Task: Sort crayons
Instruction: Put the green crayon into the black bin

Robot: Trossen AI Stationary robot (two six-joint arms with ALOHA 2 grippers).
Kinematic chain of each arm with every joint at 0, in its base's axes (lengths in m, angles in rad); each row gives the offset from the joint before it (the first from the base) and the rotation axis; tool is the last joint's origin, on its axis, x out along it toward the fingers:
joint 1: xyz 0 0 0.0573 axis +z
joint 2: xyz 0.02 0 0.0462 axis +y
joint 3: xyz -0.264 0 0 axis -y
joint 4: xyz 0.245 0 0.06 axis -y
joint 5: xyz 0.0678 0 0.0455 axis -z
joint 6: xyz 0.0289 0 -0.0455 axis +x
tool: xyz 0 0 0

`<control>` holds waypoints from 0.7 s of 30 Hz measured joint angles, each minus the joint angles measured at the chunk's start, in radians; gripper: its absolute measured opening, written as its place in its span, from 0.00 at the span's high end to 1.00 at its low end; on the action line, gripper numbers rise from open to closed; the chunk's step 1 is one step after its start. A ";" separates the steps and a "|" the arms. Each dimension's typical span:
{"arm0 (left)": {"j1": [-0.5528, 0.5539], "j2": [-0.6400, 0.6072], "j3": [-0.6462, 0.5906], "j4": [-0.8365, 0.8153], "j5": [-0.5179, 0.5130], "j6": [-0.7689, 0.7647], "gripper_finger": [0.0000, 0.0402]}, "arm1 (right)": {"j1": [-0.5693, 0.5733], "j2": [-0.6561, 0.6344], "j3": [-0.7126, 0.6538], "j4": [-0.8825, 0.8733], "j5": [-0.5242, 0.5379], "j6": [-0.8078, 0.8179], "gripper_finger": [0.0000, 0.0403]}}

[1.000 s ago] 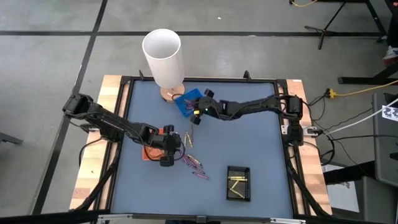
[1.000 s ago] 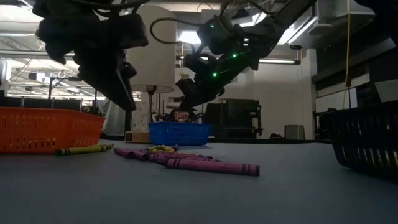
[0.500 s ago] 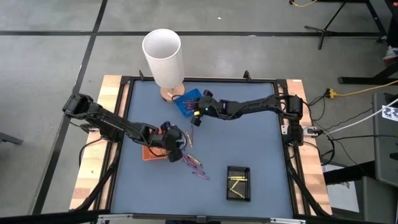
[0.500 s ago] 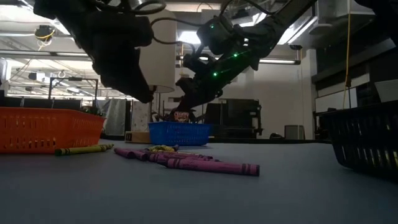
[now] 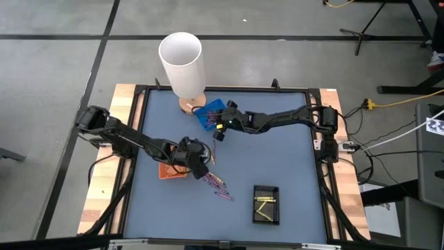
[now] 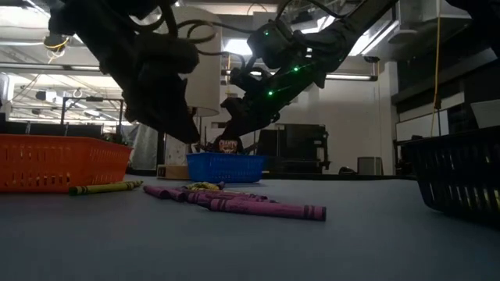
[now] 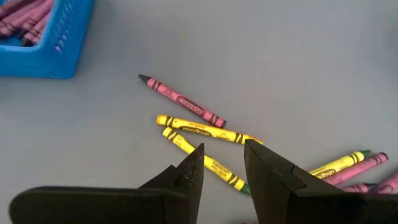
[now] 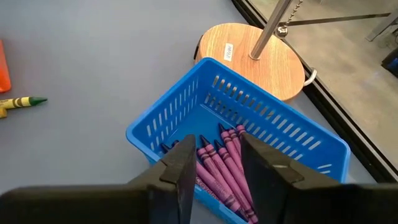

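Blue tray [image 5: 210,114]: landmark, standing on the grey table [image 5: 277,160] just beside the round wooden base of the white lamp [image 5: 182,64]. Holds a bundle of purple-pink crayons [image 8: 222,163] lying side by side.

Right gripper [image 8: 212,163]: poised directly above the blue tray, fingers parted with a narrow gap, nothing between them; the purple crayons lie below.

Left gripper [image 7: 222,169]: well apart from the blue tray, above the loose crayons in the table's middle, beside the orange tray [image 5: 171,169]. Fingers stand a little apart, empty, over a yellow crayon [image 7: 202,160].

Loose crayons: one purple-pink crayon [image 7: 181,101] lying nearest the blue tray; two yellow ones touching at one end just past it; a further scatter of purple-pink and yellow sticks [image 5: 218,183] trailing away from the blue tray toward the black tray [image 5: 266,204].

Black tray: farthest from the blue tray, with yellow crayons [image 5: 263,201] inside.

Orange tray: contents cannot be told.
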 joint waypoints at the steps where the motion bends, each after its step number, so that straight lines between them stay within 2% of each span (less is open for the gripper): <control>1: 0.001 0.009 0.000 0.013 0.000 -0.001 0.75 | 0.000 0.000 0.000 0.000 0.000 0.000 0.69; 21: 0.033 0.148 0.000 0.068 0.003 -0.048 0.75 | 0.000 0.000 0.000 -0.001 -0.001 0.000 0.69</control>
